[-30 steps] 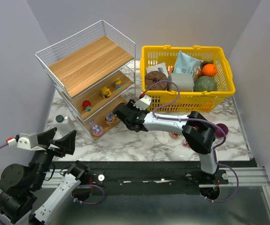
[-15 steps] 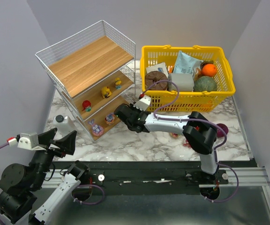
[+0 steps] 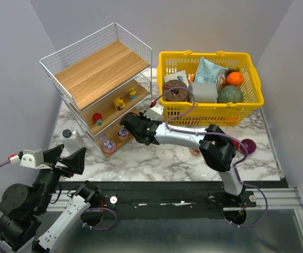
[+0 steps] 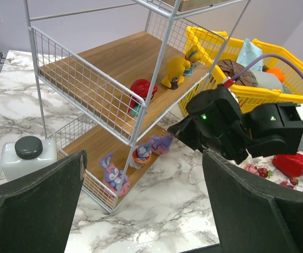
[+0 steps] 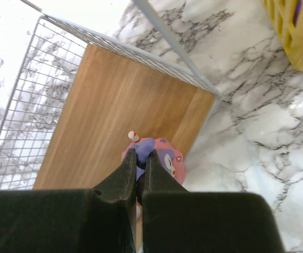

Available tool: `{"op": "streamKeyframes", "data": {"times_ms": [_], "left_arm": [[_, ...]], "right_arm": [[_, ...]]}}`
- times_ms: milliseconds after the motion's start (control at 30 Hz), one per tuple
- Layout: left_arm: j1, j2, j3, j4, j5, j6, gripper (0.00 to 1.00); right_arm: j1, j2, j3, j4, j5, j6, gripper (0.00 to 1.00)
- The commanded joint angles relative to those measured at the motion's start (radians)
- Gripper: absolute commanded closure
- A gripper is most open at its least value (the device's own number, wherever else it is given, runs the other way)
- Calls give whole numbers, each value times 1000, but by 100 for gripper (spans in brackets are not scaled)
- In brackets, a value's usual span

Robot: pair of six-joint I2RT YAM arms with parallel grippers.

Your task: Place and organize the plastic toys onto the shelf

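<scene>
The shelf (image 3: 101, 68) stands at the back left. Its middle board carries two yellow toys (image 3: 119, 103) and a red toy (image 3: 96, 118). On the lowest board stand a purple bunny toy (image 4: 111, 171) and a cupcake-like toy (image 4: 142, 153). My right gripper (image 5: 140, 158) is shut on the purple ear of a pink and purple toy (image 5: 167, 161) that sits at the far right end of the lowest board. Small pink toys (image 4: 256, 169) lie on the marble at the right. My left gripper (image 4: 146, 211) hangs open, well back from the shelf.
A yellow basket (image 3: 209, 113) of groceries stands at the back right, just behind my right arm. A white bottle (image 4: 27, 158) sits to the left of the shelf. A red pepper (image 4: 290, 163) and a dark purple ball (image 3: 248, 145) lie on the marble at the right.
My right jaws have closed on the pink and purple toy, and the arm has reached further left toward the lowest board. The left arm has not moved.
</scene>
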Motion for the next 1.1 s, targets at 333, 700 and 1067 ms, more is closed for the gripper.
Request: {"op": "streamKeyframes", "data": {"times_ms": [333,700,1067], "left_arm": [[-17,-12,14,0,-36,4,1],[-21,-4,20,-7,-45,7,1],[-29,-4,22,-7,-57,11,1]], "right_arm": [[-10,126,195,-365,136,253,99],[-16,169,243,-318,124,241,98],[-29,172,243,-272,113,236,98]]}}
